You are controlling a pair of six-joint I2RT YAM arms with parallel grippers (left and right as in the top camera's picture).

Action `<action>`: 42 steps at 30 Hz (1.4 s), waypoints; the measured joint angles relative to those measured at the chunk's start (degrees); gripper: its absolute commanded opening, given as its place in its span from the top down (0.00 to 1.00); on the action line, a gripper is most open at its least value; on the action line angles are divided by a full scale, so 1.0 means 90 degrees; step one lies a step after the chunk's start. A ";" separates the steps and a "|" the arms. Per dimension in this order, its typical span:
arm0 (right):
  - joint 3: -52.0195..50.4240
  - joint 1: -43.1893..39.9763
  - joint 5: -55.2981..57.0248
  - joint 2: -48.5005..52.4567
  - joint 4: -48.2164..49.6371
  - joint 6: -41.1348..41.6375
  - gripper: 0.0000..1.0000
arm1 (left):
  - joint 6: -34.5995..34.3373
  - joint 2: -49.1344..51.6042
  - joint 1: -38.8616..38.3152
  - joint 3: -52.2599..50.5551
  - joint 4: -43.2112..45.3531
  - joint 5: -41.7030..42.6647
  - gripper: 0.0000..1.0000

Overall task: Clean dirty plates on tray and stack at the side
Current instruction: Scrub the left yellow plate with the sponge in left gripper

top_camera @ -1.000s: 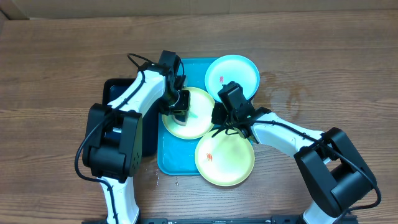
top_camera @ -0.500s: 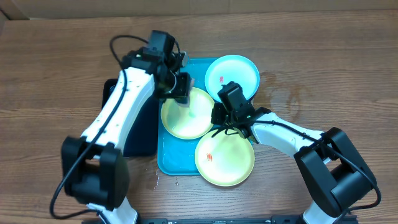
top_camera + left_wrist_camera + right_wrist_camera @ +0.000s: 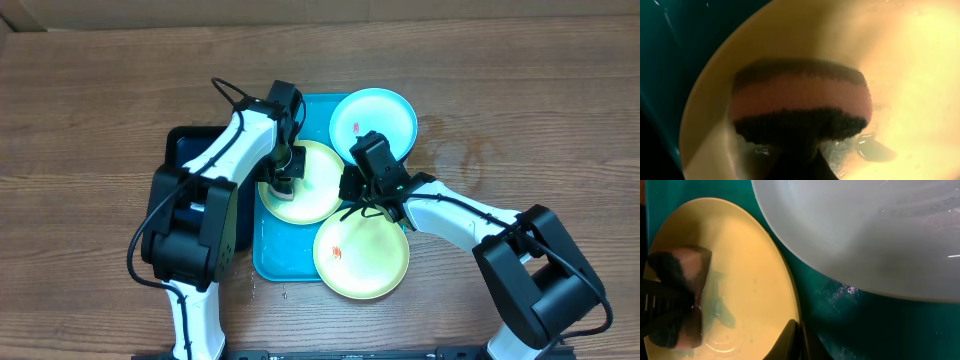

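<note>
1. Task layout: the tray lies at the centre of the desk. It carries all three plates: the left plate, the blue plate at the far right, and the near plate, which overhangs the near rim.
2. Step in hand: scrubbing the left plate. The left pincer holds a sponge and presses it onto the plate's left part. The wrist view shows liquid and foam around it.
3. The right pincer is narrow. Its fingertips meet at the right rim of the left plate and appear to pinch it steady.
4. Done: judged from these views, no plate is finished. No red mark shows on the left plate, but it is wet and under the sponge.
5. Left: the blue plate and the near plate each carry a small red smear. Nothing is stacked at the side. A dark tray lies left of the tray.
6. Change from half a second ago: the left arm has folded back, bringing the sponge nearer from the plate's far-left rim. The right arm and all three plates remain in place.
</note>
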 measured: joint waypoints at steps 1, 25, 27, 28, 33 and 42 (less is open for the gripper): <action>-0.0002 0.0000 -0.0007 0.0002 0.0000 0.0000 0.96 | 0.0015 0.0000 0.0000 0.0005 -0.0007 0.0083 0.96; 0.0000 -0.0005 -0.0027 0.0000 -0.0015 -0.0002 0.96 | 0.0206 -0.1219 -0.0136 0.0107 -0.0170 0.0782 0.96; -0.0002 -0.0005 -0.0029 0.0000 -0.0015 0.0000 0.96 | 0.0068 -0.1190 -0.0202 0.0061 -0.0155 0.0410 0.96; 0.0000 -0.0005 -0.0032 0.0000 -0.0015 0.0000 0.96 | -0.0007 -0.1156 -0.0204 0.0036 -0.0155 0.0231 0.96; 0.0000 -0.0005 -0.0036 0.0000 -0.0015 0.0000 0.96 | -0.0262 -0.0636 -0.0233 0.0024 -0.0112 -0.0340 0.96; -0.0002 -0.0005 -0.0027 0.0002 -0.0024 0.0000 0.96 | -0.0243 0.0063 -0.0146 0.0070 -0.0075 0.0068 0.96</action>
